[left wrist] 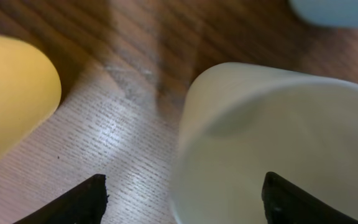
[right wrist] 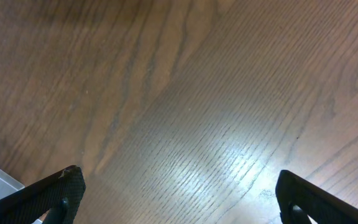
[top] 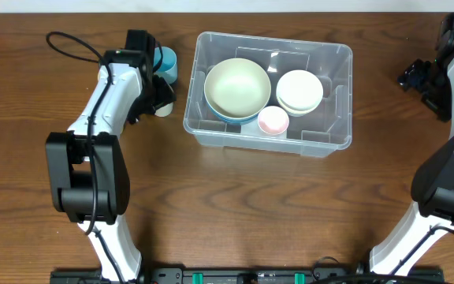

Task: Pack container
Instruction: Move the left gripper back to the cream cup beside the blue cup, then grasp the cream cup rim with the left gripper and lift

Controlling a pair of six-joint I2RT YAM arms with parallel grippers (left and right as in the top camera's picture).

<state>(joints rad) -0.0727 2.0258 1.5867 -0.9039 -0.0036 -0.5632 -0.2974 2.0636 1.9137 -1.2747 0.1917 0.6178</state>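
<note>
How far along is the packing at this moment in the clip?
Done: a cream bowl, a white bowl and a pink cup sit in the container. In hand: the left end effector is open at a pale cup, not yet gripping. Left: that cup, a blue cup and a yellow item outside. The right end effector hangs open over the table.
</note>
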